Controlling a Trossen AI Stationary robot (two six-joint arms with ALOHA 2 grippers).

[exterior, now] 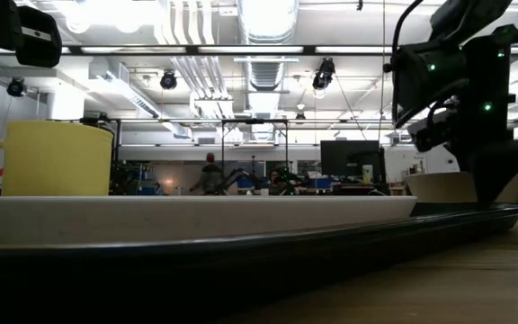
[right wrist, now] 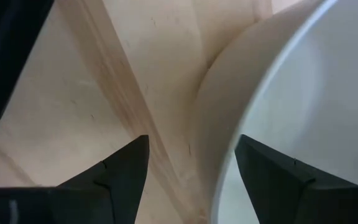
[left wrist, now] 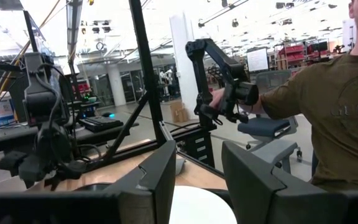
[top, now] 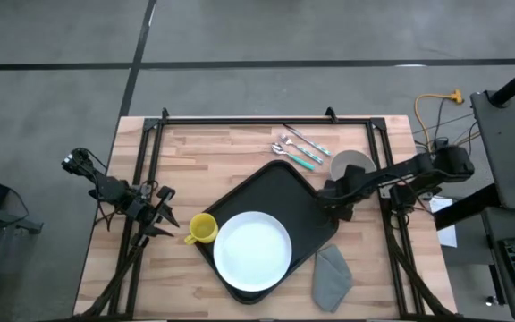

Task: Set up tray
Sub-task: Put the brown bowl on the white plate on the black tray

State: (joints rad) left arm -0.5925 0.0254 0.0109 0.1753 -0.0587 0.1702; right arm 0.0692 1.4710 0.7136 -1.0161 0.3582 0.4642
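Note:
The black tray (top: 280, 190) lies slantwise in the middle of the table, and in the low view its rim (exterior: 241, 261) fills the foreground. A round white plate (top: 252, 250) rests flat in it. A yellow mug (top: 202, 229) stands upright at the tray's left corner. My left gripper (top: 162, 215) is open and hovers just left of the mug. My right gripper (top: 333, 204) is open at the tray's right corner. In the right wrist view its fingers (right wrist: 126, 168) straddle the rim of a pale bowl (right wrist: 229, 93).
The pale bowl (top: 351, 164) sits on the table right of the tray. Cutlery with teal handles (top: 298, 148) lies toward the far edge. A folded grey cloth (top: 332, 273) lies near the tray's near right side. A person in a brown shirt (left wrist: 328, 112) stands beyond the table.

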